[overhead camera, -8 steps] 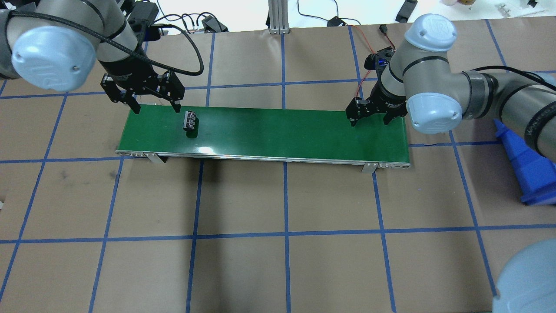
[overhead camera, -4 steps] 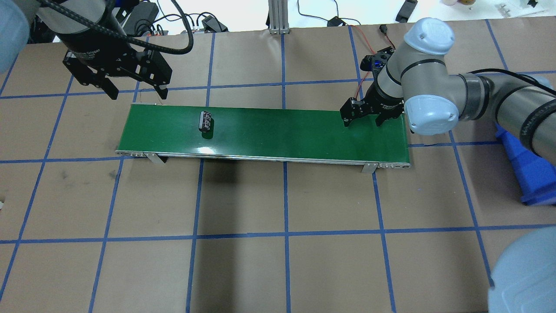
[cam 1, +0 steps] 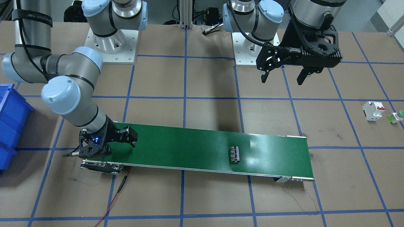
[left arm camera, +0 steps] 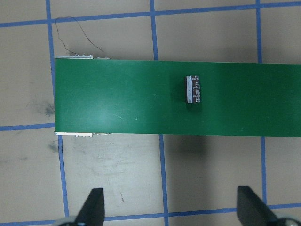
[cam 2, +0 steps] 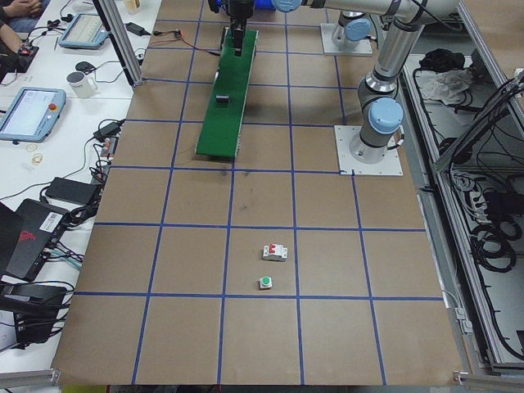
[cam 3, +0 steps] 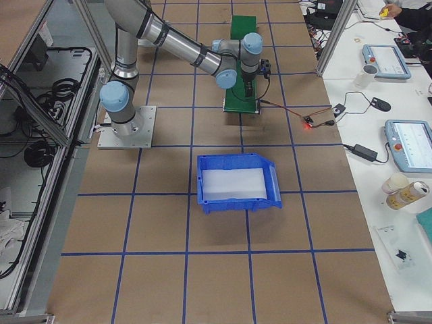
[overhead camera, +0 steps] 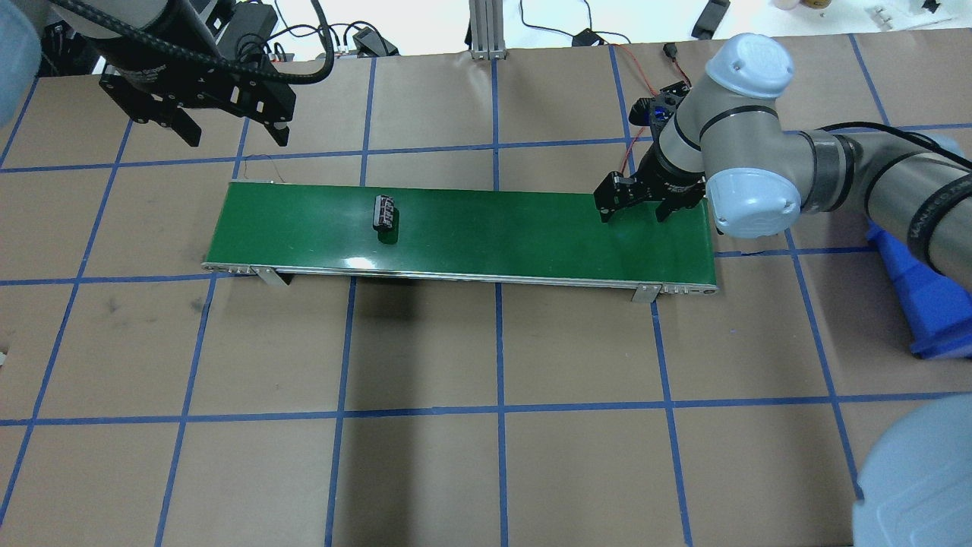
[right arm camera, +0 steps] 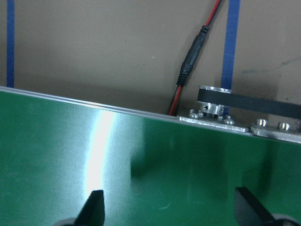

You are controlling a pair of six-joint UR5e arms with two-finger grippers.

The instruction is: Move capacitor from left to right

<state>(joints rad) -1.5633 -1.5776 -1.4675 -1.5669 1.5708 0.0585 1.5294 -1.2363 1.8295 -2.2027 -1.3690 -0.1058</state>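
The capacitor [overhead camera: 384, 212], a stubby black cylinder with pale markings, lies on its side on the green conveyor belt [overhead camera: 493, 228], in the belt's left half. It also shows in the front view [cam 1: 234, 154] and the left wrist view [left arm camera: 193, 89]. My left gripper [overhead camera: 237, 137] is open and empty, raised behind the belt's left end, well clear of the capacitor; its fingers [left arm camera: 94, 205] frame the bottom of the left wrist view. My right gripper [overhead camera: 634, 216] is open and empty, low over the belt's right end, seen also in the front view [cam 1: 109, 147].
A blue bin [overhead camera: 923, 296] stands right of the belt. A white breaker [cam 1: 372, 110] and a green push button [cam 1: 397, 116] sit on the table on my far left. A red cable [right arm camera: 188, 70] runs to the belt's right-end motor.
The capacitor has travelled rightward along the belt. My left gripper has risen and drawn back from the belt's left end. My right gripper has barely shifted.
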